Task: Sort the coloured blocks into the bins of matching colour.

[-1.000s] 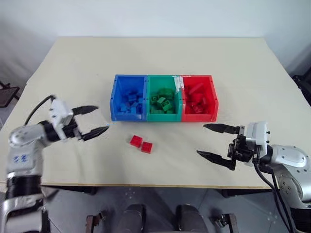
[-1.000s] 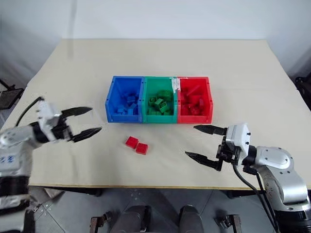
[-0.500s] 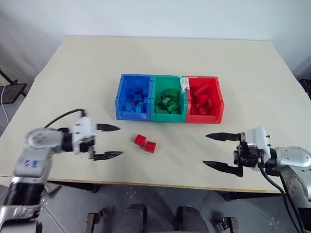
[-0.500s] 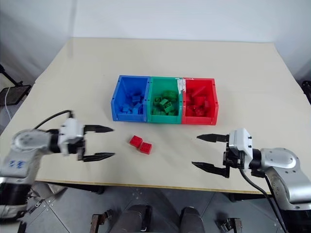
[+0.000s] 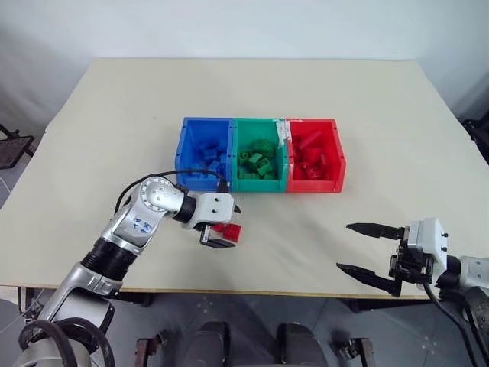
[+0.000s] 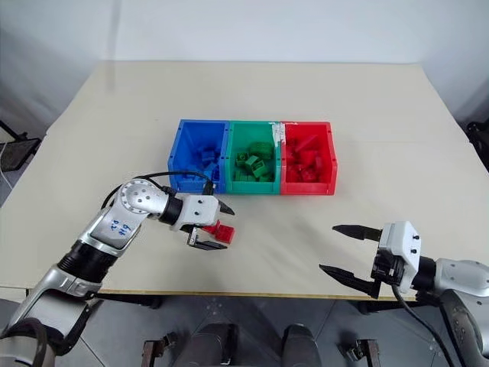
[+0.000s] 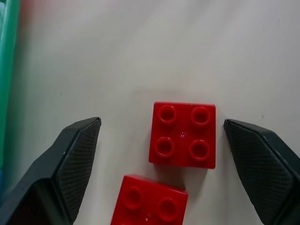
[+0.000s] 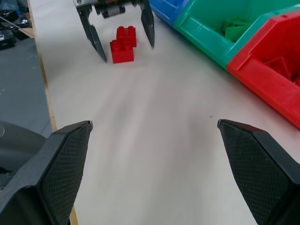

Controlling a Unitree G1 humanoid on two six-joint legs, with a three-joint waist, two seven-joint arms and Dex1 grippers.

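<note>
The left gripper (image 7: 161, 136) has its fingers (image 7: 75, 154) spread wide with nothing held. In its wrist view they stand either side of a red block (image 7: 183, 135), with bare tabletop between each tip and the block's sides, so it looks lined up to close on that one. A second red block (image 7: 150, 201) lies just beside the first, nearer the wrist, its corner close to or touching it. That closeness may be why the fingers come in from the open sides. Both blocks sit on the tabletop (image 5: 114, 122) just in front of the bins, below the seam between blue and green.

The right gripper (image 5: 370, 252) is also spread wide and empty. It hangs over the tabletop's near edge, well apart from the blocks and bins, and seems parked out of the way.

Further out, the three joined bins stand in a row: blue bin (image 5: 180, 157), green bin (image 5: 234, 153) and red bin (image 5: 339, 157). Each holds blocks of its own colour. The two loose blocks belong in the red bin, the farthest of the three from them, on the robot's right.

A white label scrap (image 5: 280, 131) clings to the rim between green and red; any writing on it is too small to read. The left forearm carries a small blue mark (image 5: 140, 225), also illegible.
</note>
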